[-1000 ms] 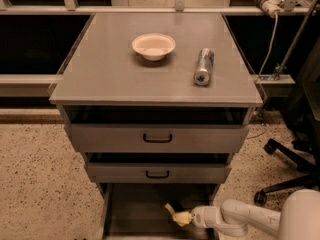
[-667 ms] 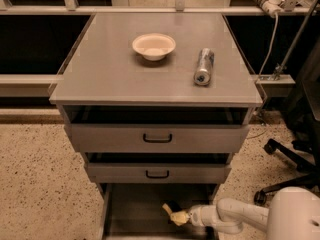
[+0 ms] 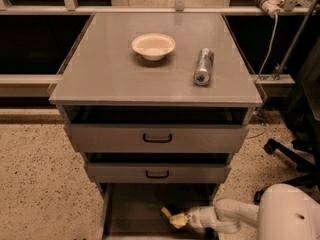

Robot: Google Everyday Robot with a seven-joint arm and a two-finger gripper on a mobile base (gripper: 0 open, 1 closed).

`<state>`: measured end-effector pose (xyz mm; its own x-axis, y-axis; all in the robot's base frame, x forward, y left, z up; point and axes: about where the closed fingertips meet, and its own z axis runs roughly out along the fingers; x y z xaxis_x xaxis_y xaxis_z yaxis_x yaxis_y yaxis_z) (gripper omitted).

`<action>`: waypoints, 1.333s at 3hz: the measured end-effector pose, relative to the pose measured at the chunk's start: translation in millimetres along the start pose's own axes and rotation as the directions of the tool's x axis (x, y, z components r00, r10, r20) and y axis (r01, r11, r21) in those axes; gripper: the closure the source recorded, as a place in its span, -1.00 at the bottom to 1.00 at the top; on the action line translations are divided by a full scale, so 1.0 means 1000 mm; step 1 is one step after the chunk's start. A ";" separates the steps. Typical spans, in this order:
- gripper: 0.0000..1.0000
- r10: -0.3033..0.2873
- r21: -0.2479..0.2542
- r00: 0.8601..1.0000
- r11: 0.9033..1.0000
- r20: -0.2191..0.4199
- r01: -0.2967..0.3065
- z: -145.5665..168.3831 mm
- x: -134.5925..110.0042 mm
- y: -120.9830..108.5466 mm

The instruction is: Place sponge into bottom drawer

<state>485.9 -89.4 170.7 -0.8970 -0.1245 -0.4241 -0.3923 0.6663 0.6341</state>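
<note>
Bottom drawer (image 3: 134,213): pulled out towards the near side, under the two drawers with loop handles. Its flat grey floor is exposed, which gives free access from above and from the right.
Arm (image 3: 227,215): white, coming in low from the near right. It lies almost level, probably so that it can pass under the front of the middle drawer (image 3: 120,173).
Gripper (image 3: 182,219): inside the bottom drawer, right of centre, close above the floor or on it. I cannot tell which.
Grip state: cannot tell whether it is clamped or let go.
Sponge (image 3: 172,216): at the gripper's tip, within the drawer walls, just left of the gripper. I cannot tell whether it rests on the floor or hangs above it.
Sponge, look: a small pale yellow lump, tilted, with a darker patch on its far-left side that may be the scouring face. Its edge against the gripper is not clear.
Reason for position (judgement): this low, central spot suits a gentle set-down with little drop, and the sponge is soft and unlikely to bounce.
Task stage (judgement): delivery is nearly done. Whether release has begun I cannot tell; withdrawal is not confirmed.
Cabinet top (image 3: 100,79): a white bowl (image 3: 153,45) stands far-centre. A metal can (image 3: 203,66) lies on its side to the bowl's right, well apart from it. Neither is involved.
Top drawer (image 3: 112,138): slightly open and out of the way.
</note>
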 end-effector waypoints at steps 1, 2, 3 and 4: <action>-0.30 0.000 0.000 1.000 1.000 0.000 0.000 0.000 0.000 0.000; -0.77 0.000 0.000 1.000 1.000 0.000 0.000 0.000 0.000 0.000; -1.00 0.000 0.000 1.000 1.000 0.000 0.000 0.000 0.000 0.000; -1.00 0.000 0.000 1.000 1.000 0.000 0.000 0.000 0.000 0.000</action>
